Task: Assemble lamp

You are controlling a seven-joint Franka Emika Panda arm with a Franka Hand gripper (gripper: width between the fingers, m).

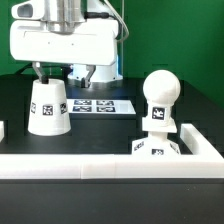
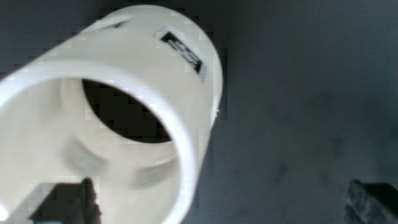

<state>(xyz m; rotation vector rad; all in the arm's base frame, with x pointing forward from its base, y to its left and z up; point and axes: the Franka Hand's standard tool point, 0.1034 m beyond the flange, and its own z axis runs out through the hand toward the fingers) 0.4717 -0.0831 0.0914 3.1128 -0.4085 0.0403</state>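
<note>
While the white plastic round-headed cylindrical bulb [image 1: 160,103] already stands upright on the flat square white plastic base [image 1: 158,147], the step in hand looks like the pickup of the white plastic truncated-cone shade [image 1: 48,106], the last loose part.

Going from the exterior view's left to its right: the shade stands on the dark desk [image 1: 105,130], narrow end up, directly beneath the end effector [image 1: 62,71], with black-and-white square tags on its wall. The end effector's fingers are spread apart and empty; one dark fingertip [image 1: 37,71] sits at the shade's top edge and the other hangs beside it toward the bulb. The wrist view agrees: the shade [image 2: 143,110] fills the picture's left half, its hollow interior facing the camera, with a dark fingertip [image 2: 63,205] just beside its rim and the other [image 2: 377,200] well off to the far side.

Beyond the end effector lies the marker board [image 1: 98,105], flat on the desk. Well apart from the end effector, toward the exterior view's right, stand bulb and base, behind a white raised wall [image 1: 100,165].

The next move, I judge, calls for lowering a little so the fingers straddle the shade's wall or top, then closing firmly; the smooth tapered surface could slip upward out of a shallow pinch.
</note>
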